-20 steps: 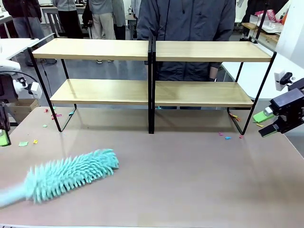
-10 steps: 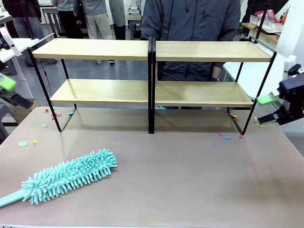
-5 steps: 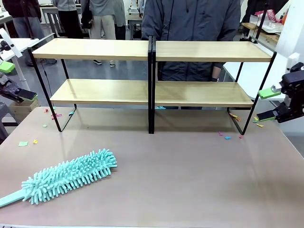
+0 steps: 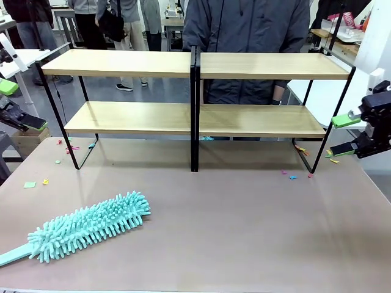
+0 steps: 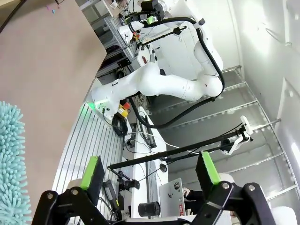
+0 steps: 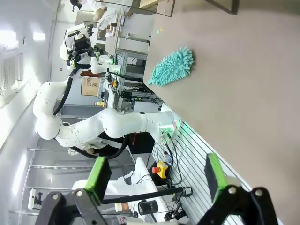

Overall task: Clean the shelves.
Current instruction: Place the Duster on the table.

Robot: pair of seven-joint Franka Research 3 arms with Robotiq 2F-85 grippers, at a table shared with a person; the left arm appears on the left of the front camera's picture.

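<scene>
Left arm raised, right arm barely shifted; left gripper (image 4: pixel 18 107) and right gripper (image 4: pixel 345 134) agape, flanking shelves (image 4: pixel 194 67).

Light-wood shelves (image 4: pixel 195 64) on black frames — fluffy teal duster (image 4: pixel 85 227) on a grey-brown table (image 4: pixel 244 232).

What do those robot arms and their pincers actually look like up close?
Each arm is smooth, rounded and white, with black cables looping along it and a red button on yellow near its base. The left gripper and right gripper are black, angular, bolted linkages, each with two fingers tipped with bright green pads. The person across the table wears a dark grey zipped jacket.
</scene>
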